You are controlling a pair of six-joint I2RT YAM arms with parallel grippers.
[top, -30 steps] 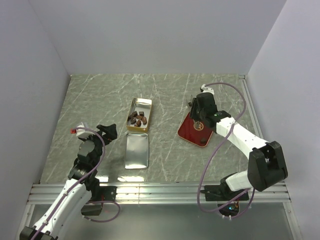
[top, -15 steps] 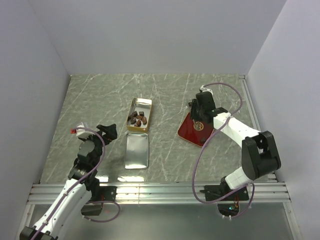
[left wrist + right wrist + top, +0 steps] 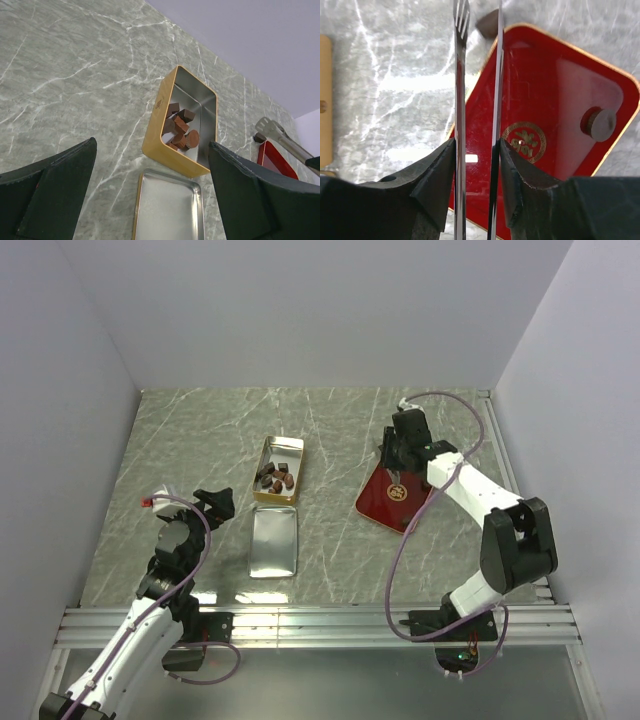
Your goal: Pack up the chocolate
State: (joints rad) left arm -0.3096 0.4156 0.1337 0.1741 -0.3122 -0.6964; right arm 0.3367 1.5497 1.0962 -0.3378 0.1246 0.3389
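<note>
Several brown chocolate chunks [image 3: 180, 131] lie in the open gold tin [image 3: 159, 118], which also shows in the top view [image 3: 264, 457]. My right gripper [image 3: 477, 150] holds metal tongs [image 3: 460, 75] over the red tray [image 3: 555, 85]. The tong tips reach past the tray's far edge, beside a dark chocolate chunk [image 3: 487, 24] on the table. Another chocolate piece [image 3: 597, 124] lies on the tray. From above, the right gripper [image 3: 404, 445] is at the tray's far corner [image 3: 380, 502]. My left gripper [image 3: 150, 200] is open and empty to the left of the tin lid.
The silver tin lid [image 3: 272, 542] lies inside up just in front of the tin, also in the left wrist view [image 3: 167, 210]. The left gripper [image 3: 214, 504] hovers to its left. Grey walls close the table at back and sides.
My right gripper with the tongs has moved toward the far edge of the red tray, and its arm has swung left. The left arm has not moved.
</note>
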